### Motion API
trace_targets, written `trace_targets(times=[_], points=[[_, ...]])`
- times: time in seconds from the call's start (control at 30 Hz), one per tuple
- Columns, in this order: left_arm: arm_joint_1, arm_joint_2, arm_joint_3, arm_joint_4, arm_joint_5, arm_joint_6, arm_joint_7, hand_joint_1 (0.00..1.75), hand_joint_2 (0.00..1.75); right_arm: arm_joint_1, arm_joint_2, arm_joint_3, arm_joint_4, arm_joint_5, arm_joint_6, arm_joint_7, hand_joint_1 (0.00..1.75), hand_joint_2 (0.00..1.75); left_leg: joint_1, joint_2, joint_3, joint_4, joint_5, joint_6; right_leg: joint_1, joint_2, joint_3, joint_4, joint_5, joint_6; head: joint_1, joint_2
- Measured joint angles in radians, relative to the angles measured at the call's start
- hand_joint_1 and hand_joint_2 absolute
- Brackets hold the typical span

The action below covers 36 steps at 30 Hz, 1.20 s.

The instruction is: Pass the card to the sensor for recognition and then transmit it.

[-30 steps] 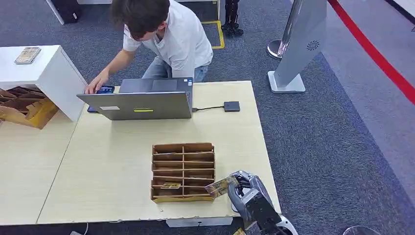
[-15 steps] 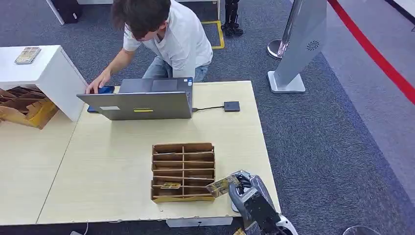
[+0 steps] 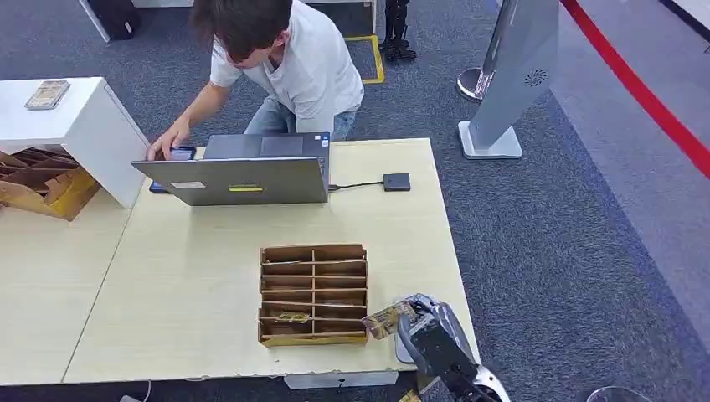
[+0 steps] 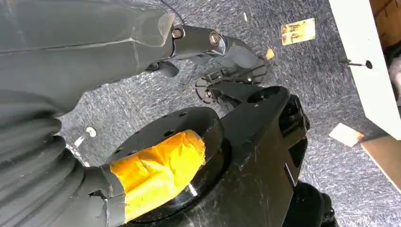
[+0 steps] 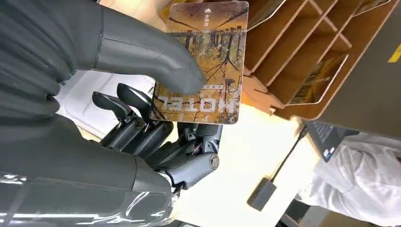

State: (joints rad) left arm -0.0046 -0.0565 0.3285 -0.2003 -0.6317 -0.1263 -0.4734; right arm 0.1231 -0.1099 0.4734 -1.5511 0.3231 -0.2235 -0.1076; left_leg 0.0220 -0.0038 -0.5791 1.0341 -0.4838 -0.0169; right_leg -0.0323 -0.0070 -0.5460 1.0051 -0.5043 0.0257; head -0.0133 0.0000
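- Right robot hand (image 3: 423,322): at the near right corner of the bench (image 3: 209,293), just beside the rack; it grips the card between thumb (image 5: 142,52) and fingers (image 5: 142,118).
- Card (image 5: 201,61): a hotel key card with an orange woodland print and the word "HOTEL"; held clear of the bench, its free end pointing toward the rack. In the head view it shows as a small tilted card (image 3: 387,318) beside the rack's near right corner.
- Rack (image 3: 313,293): a brown cardboard organiser with two columns of slots, standing on the bench; another card (image 3: 292,317) lies in a near left slot.
- Sensor (image 3: 397,182): a flat pale pad at the near right corner of the bench, under the right hand, close to the held card.
- Person (image 3: 285,59): leaning over the far edge behind the laptop, one hand on a phone (image 3: 177,154).
- Left robot hand (image 4: 208,42): hangs over grey carpet; it is open.
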Motion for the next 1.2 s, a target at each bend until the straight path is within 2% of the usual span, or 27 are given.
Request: trace_targets(times=[0.57, 1.2], points=[[0.0, 0.0, 0.017, 0.0, -0.005, -0.002, 0.016, 0.0, 1.75, 0.0, 0.0, -0.013, 0.014, 0.046, 0.003, 0.046, 1.75, 1.75, 0.0, 0.0, 0.0, 0.0, 0.0, 0.0, 0.0, 0.0, 0.0, 0.0, 0.0, 0.0, 0.0, 0.0], [0.0, 0.0, 0.024, 0.0, -0.015, -0.002, 0.028, 0.0, 1.75, -0.001, 0.009, -0.045, 0.054, 0.083, -0.002, 0.137, 1.75, 1.75, 0.0, 0.0, 0.0, 0.0, 0.0, 0.0, 0.0, 0.0, 0.0, 0.0, 0.0, 0.0, 0.0, 0.0]])
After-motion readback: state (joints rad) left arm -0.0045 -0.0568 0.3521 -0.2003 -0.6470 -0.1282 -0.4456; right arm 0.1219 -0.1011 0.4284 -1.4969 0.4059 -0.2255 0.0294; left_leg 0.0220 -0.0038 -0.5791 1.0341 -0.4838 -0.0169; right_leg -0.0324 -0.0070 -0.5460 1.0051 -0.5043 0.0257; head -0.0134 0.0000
